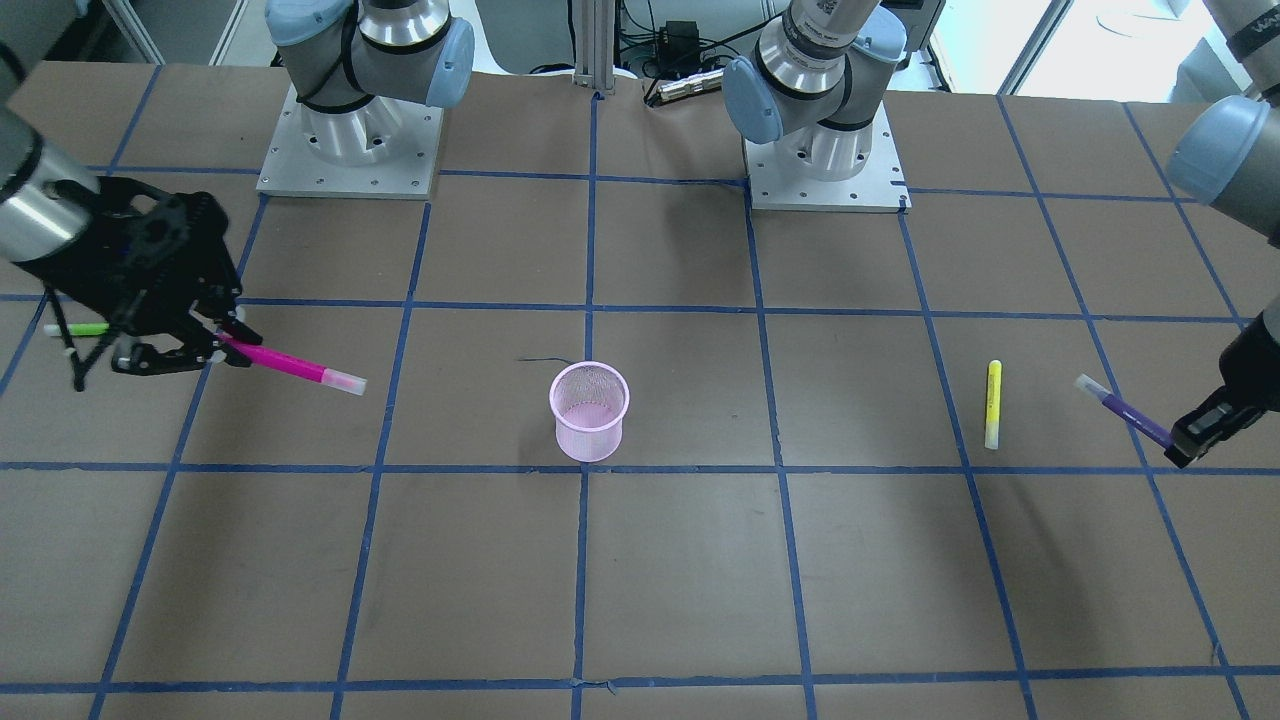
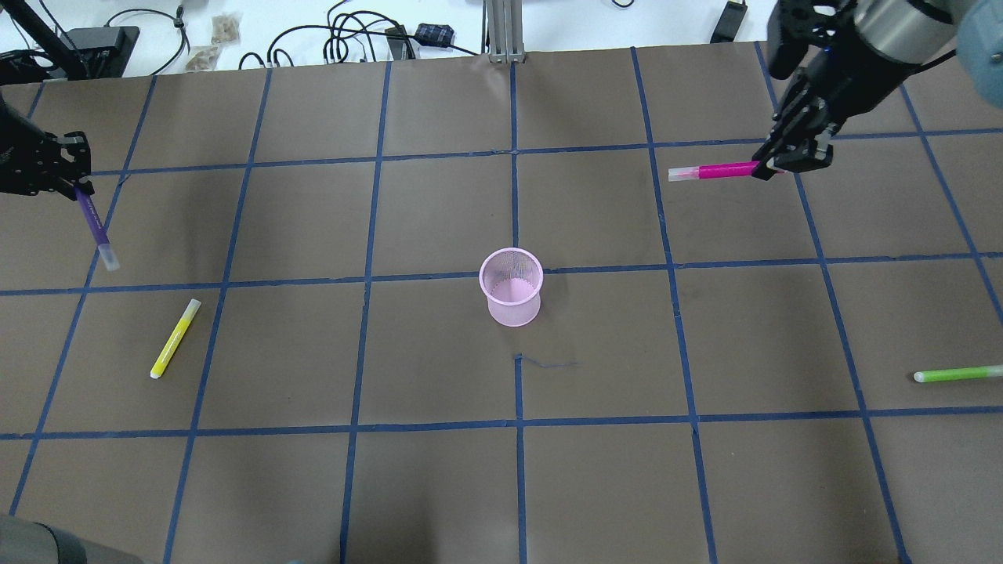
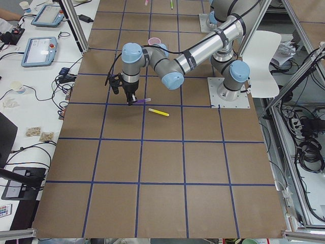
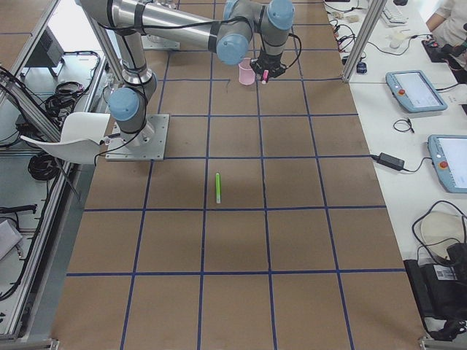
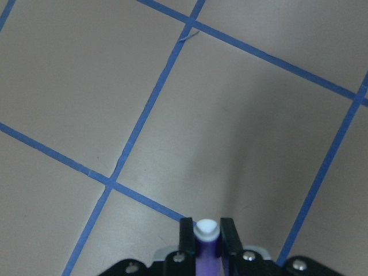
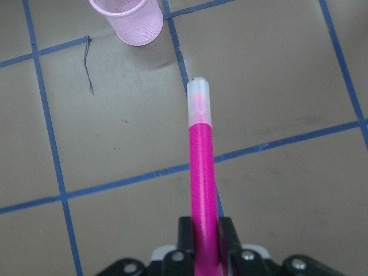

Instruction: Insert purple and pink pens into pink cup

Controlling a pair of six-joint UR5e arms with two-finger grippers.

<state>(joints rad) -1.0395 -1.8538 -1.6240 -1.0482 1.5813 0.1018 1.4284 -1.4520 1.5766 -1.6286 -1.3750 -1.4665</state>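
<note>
- A brown table (image 2: 439,486) gridded with blue tape fills the overhead view; cables lie along its far edge.
- The pink cup (image 2: 511,287) stands upright at the centre, on a tape crossing.
- The right end effector (image 2: 776,166) sits at 2 o'clock from the cup, well apart, clamped on the pink pen (image 2: 717,171), which juts from it toward 9 o'clock.
- The left end effector (image 2: 74,186) sits between 9 and 10 o'clock from the cup, closed around the purple pen (image 2: 94,223), which points toward 5 o'clock.
- The pink pen has a magenta barrel and a pale translucent cap; the purple pen has a dark violet barrel and a whitish cap. The cup is pink wire mesh.
- The right wrist view shows the cup at 11 o'clock beyond the pen's cap; the left wrist view shows the purple pen's barrel and white butt end between the fingers, over tape lines.
- A yellow pen (image 2: 175,338) lies at 8 o'clock from the cup. A green pen (image 2: 957,374) lies at 4 o'clock, in full sight overhead but half hidden behind the right end effector in the front-facing view.
</note>
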